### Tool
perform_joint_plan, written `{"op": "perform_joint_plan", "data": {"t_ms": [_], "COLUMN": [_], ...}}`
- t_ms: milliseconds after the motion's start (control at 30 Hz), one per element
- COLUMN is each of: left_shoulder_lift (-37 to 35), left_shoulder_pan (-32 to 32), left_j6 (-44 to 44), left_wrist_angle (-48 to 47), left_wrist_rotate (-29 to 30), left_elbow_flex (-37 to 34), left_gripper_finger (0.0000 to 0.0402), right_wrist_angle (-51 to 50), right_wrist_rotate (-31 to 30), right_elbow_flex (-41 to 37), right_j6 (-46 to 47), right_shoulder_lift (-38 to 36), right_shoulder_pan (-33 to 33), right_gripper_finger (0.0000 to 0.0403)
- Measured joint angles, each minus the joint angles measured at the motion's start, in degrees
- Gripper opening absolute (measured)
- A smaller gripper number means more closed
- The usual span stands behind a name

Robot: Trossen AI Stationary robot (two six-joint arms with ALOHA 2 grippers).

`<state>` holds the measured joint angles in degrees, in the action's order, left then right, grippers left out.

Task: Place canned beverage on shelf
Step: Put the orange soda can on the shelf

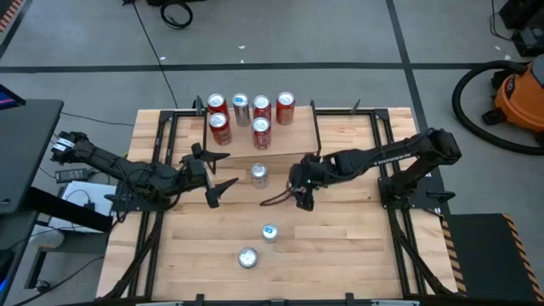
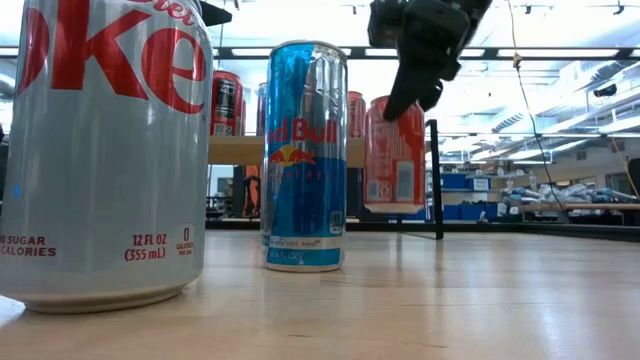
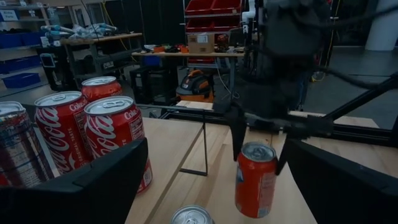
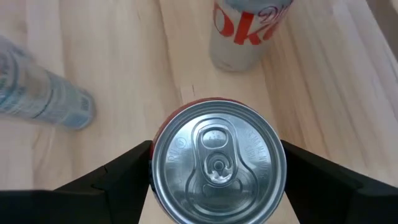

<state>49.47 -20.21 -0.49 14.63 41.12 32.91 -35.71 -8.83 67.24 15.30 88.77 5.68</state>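
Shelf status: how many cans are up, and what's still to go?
Six cans stand on the shelf. The right gripper is shut on a red can, lifted off the table. Left: the Diet Coke can, the Red Bull can and one silver-topped can.

From above we cannot see the red can point(image 4: 217, 163) gripped by the right gripper point(image 1: 304, 189); the arm covers it. In the low view the Diet Coke can point(image 2: 100, 150) is cut off at top and left, and hides part of the shelf point(image 2: 235, 150). We cannot read the labels of the cans on the shelf from overhead. The slim can point(image 4: 43, 96) near the table's front edge is blurred in the right wrist view.
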Motion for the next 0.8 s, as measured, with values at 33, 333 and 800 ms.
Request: {"op": "perform_joint_plan", "data": {"t_ms": [33, 333, 800], "left_shoulder_lift": [0.0, 0.0, 0.0], "left_shoulder_pan": [0.0, 0.0, 0.0], "left_j6": [0.0, 0.1, 0.2], "left_wrist_angle": [0.0, -0.3, -0.4], "left_wrist_rotate": [0.0, 0.0, 0.0], "left_elbow_flex": [0.0, 0.0, 0.0], "left_gripper_finger": [0.0392, 0.0392, 0.0392], "right_wrist_angle": [-1.2, -10.7, -12.5], "right_wrist_rotate": [1.0, 1.4, 1.7], "right_elbow_flex": [1.1, 14.9, 24.4], "right_j6": [-0.7, -8.6, -17.2], "right_shoulder_lift": [0.0, 0.0, 0.0], "right_shoulder_pan": [-0.6, -5.3, -17.5], "right_gripper_finger": [0.0321, 0.0322, 0.0323]}}
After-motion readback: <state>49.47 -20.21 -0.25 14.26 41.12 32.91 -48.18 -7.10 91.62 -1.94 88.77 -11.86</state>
